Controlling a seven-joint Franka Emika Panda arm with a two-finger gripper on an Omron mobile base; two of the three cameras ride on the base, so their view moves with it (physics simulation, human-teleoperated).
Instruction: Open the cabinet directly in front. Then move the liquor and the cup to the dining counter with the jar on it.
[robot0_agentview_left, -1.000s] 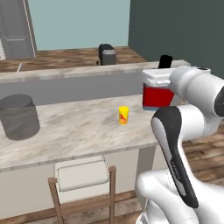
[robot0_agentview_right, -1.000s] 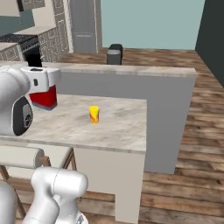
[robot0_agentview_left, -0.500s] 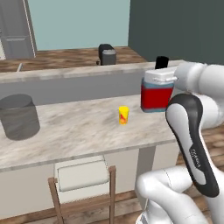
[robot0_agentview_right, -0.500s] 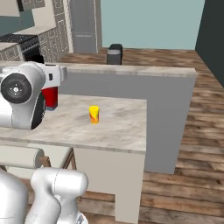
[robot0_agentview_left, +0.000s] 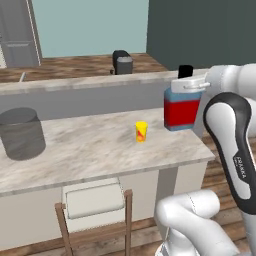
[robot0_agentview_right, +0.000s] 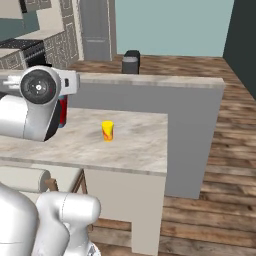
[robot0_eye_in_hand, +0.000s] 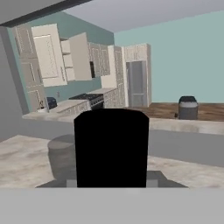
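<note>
Clamping the squat blue liquor (robot0_agentview_left: 182, 106) (black-capped), the gripper (robot0_agentview_left: 192, 84) overhangs marbled dining counter (robot0_agentview_left: 95, 150).

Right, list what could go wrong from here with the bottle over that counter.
1. The liquor hangs in the gripper well in from the dining counter's right end; set down unevenly, it might tip over.
2. The cup stands beyond the bottle; a forward swing could knock it over.
3. The gripper seems to hold the bottle high, near its black cap, so it might swing or slip.
</note>
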